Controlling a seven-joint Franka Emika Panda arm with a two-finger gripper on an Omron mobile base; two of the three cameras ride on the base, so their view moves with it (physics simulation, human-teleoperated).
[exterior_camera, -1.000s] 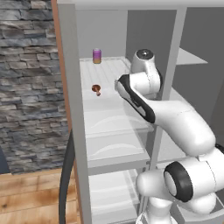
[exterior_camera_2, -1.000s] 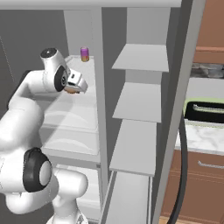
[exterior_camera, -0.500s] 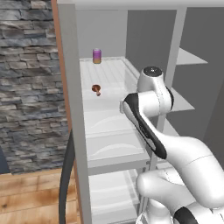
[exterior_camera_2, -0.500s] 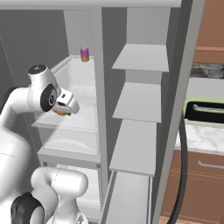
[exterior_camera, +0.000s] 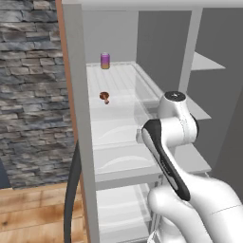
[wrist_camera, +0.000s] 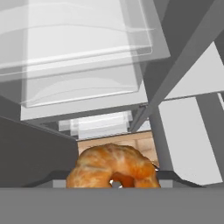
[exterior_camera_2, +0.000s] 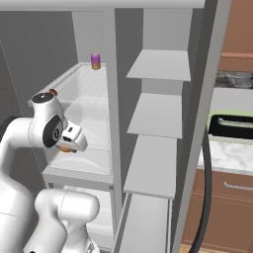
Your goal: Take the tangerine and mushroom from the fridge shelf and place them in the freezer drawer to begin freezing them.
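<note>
While gripped, lumpy glossy tangerine [wrist_camera: 113, 169]

I'm looking into a home kitchen here. Right in front of me stands an open fridge [exterior_camera: 76, 118] with translucent shelves [exterior_camera: 123, 90], and a purple can [exterior_camera: 105, 60] sits at the back of the top one. Off to my right I see a marble-topped counter [exterior_camera_2: 225, 155] over brown wooden cabinets [exterior_camera_2: 227, 190]. To my left there's a grey stone wall [exterior_camera: 28, 90] above a wooden floor [exterior_camera: 33, 213].
</note>
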